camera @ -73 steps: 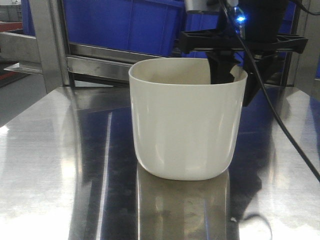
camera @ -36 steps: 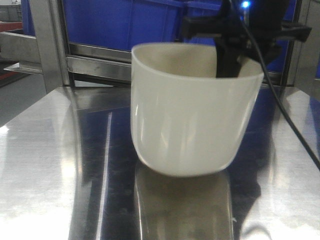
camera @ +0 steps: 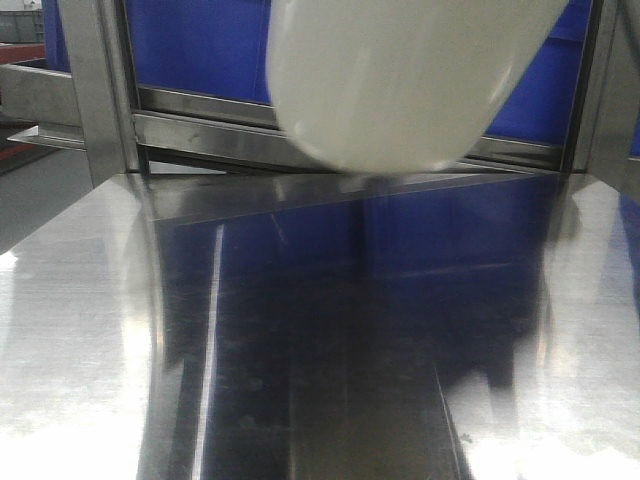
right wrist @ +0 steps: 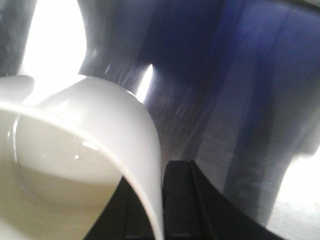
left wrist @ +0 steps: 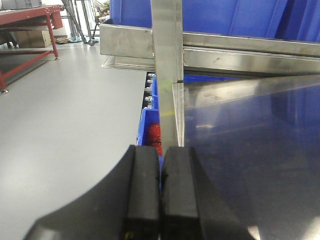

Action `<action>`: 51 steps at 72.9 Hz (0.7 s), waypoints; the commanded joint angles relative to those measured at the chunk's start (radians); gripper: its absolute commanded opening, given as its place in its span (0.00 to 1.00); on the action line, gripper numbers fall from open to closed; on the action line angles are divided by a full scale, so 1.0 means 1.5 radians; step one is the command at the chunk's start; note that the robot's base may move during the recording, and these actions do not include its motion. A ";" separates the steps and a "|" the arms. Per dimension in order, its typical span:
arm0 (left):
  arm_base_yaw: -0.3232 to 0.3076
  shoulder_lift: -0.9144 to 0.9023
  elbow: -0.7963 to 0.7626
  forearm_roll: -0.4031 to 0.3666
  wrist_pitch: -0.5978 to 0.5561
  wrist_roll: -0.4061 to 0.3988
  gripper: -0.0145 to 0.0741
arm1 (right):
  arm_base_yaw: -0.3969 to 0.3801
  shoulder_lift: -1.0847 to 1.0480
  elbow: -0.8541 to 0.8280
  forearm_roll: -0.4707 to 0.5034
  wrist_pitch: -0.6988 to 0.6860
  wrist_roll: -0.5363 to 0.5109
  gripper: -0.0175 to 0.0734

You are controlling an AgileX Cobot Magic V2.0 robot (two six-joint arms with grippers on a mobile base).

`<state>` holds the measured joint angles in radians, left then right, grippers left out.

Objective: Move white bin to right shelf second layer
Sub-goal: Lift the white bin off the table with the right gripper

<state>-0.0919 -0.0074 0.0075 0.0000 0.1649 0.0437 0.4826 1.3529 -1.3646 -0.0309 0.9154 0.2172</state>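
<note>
While the left gripper (left wrist: 160,192) sits pressed together, the right gripper (right wrist: 161,205) pinches the white bin (camera: 400,80) aloft.

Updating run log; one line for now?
white bin: off tabletop | right end effector: gripping its wall | left end effector: shut

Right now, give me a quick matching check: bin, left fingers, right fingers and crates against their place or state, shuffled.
Things:
1. bin
2. left fingers
3. right fingers
4. crates

States:
A. shut together, holding nothing
B. blue, at the back
C. in the air above the tabletop
D. clamped on the bin's wall

Pairs: 1-C, 2-A, 3-D, 4-B
</note>
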 commanded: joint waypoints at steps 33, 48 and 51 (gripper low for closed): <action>-0.004 -0.009 0.025 0.000 -0.058 -0.004 0.26 | -0.157 -0.313 0.210 -0.015 -0.160 -0.005 0.25; -0.004 -0.009 0.025 0.000 -0.058 -0.004 0.26 | -0.185 -0.430 0.326 -0.015 -0.209 -0.005 0.25; -0.004 -0.009 0.025 0.000 -0.058 -0.004 0.26 | -0.185 -0.446 0.343 -0.015 -0.215 -0.005 0.25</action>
<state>-0.0919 -0.0074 0.0075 0.0000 0.1649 0.0437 0.2158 0.7414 -0.8689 -0.0463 0.7193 0.2149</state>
